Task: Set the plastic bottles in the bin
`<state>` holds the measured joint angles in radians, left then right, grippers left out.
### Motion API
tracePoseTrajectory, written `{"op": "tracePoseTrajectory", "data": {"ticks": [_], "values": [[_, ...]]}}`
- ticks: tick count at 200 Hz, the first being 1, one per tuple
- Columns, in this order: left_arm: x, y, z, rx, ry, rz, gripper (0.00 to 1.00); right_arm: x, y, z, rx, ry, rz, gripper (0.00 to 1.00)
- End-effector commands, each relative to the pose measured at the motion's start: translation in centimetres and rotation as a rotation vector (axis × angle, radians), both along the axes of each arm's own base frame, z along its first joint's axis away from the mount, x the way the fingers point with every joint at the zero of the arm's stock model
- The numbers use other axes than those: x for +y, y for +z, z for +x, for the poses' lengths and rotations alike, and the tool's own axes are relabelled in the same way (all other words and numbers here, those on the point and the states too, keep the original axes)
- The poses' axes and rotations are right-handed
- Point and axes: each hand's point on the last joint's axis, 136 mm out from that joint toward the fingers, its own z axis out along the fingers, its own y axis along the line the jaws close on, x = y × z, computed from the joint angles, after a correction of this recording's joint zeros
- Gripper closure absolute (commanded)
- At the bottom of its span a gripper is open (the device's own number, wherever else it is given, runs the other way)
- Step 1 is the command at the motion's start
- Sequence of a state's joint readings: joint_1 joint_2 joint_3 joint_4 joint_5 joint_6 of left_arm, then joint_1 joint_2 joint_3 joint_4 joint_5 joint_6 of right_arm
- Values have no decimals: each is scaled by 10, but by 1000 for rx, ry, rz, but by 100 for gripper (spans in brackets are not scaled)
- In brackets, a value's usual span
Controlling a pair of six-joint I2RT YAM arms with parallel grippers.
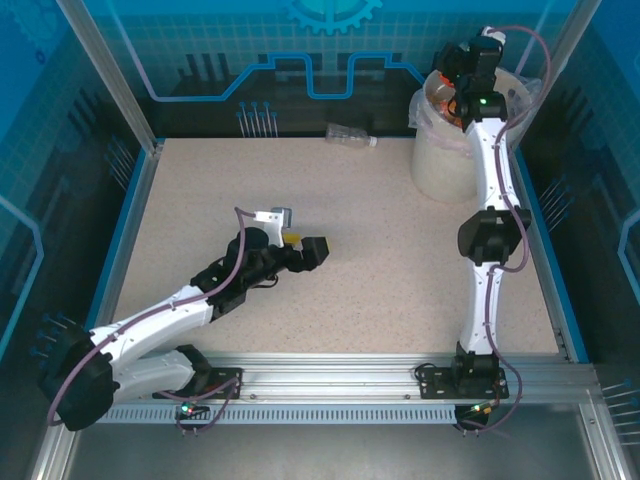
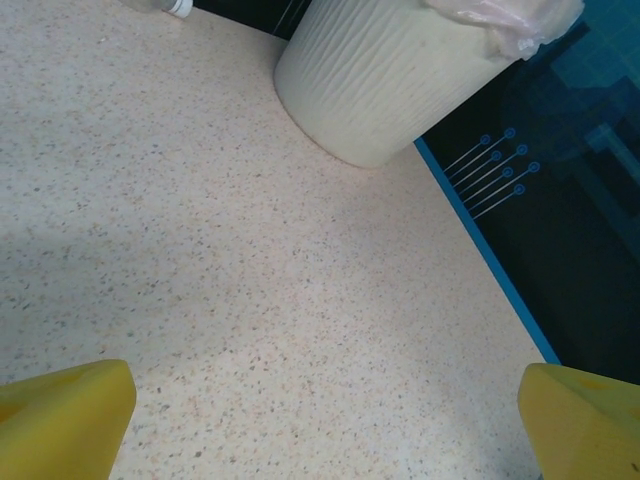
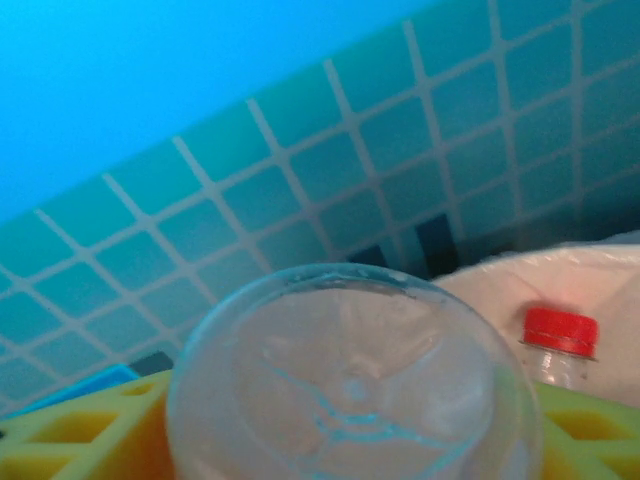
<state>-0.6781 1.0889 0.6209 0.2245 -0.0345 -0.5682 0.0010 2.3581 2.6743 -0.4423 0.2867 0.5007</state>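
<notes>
Right wrist — bottle [image 3: 352,385] seen base-on.

Outstretched right arm [image 1: 490,200], right pincer [image 3: 340,445] releasing bottle [image 3: 350,340]; left pincer [image 2: 325,415] low, spread wide

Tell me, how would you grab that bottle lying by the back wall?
Probably around the middle of its body, from above. The bottle lies on its side, lengthways along the wall, cap toward the bin, so jaws straddling its round width should close cleanly.
</notes>
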Motion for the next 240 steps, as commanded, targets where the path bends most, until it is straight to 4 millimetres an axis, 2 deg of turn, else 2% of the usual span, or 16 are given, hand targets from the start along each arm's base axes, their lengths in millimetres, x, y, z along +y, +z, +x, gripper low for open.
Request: {"op": "tracePoseTrajectory", "data": {"ticks": [1, 15, 17, 20, 50, 81, 96, 112, 140, 169, 201, 218, 240], "values": [[9, -8, -4, -5, 17, 48, 1, -18, 32, -15, -54, -99, -11, 22], [10, -10, -4, -1, 21, 53, 1, -24, 29, -19, -32, -112, -20, 15], [10, -10, -4, -1, 22, 51, 1, -25, 41, -25, -50, -115, -19, 15], [10, -10, -4, 0, 22, 52, 1, -26, 45, -29, -53, -119, -21, 13], [14, -13, -2, 10, 53, 45, 1, -30, 66, -49, -52, -137, -54, 5], [24, -18, 1, 24, 119, 42, 1, -19, 92, -67, -77, -99, -94, 2], [31, -20, 3, 32, 160, 42, 1, -4, 101, -73, -84, -40, -122, 1], [40, -23, 6, 44, 216, 44, 1, 21, 111, -80, -93, 54, -149, 0], [60, -29, 10, 79, 336, 54, 1, 79, 114, -95, -91, 268, -192, 0], [70, -32, 16, 109, 390, 33, 1, 152, 95, -113, -74, 519, -227, 0], [75, -36, 31, 169, 436, -13, 1, 222, 47, -124, -32, 710, -185, 0], [75, -39, 47, 213, 446, -47, 1, 246, 14, -121, 16, 737, -181, 0], [71, -37, 78, 244, 441, -59, 1, 262, -33, -113, 105, 729, -124, 0]]}}
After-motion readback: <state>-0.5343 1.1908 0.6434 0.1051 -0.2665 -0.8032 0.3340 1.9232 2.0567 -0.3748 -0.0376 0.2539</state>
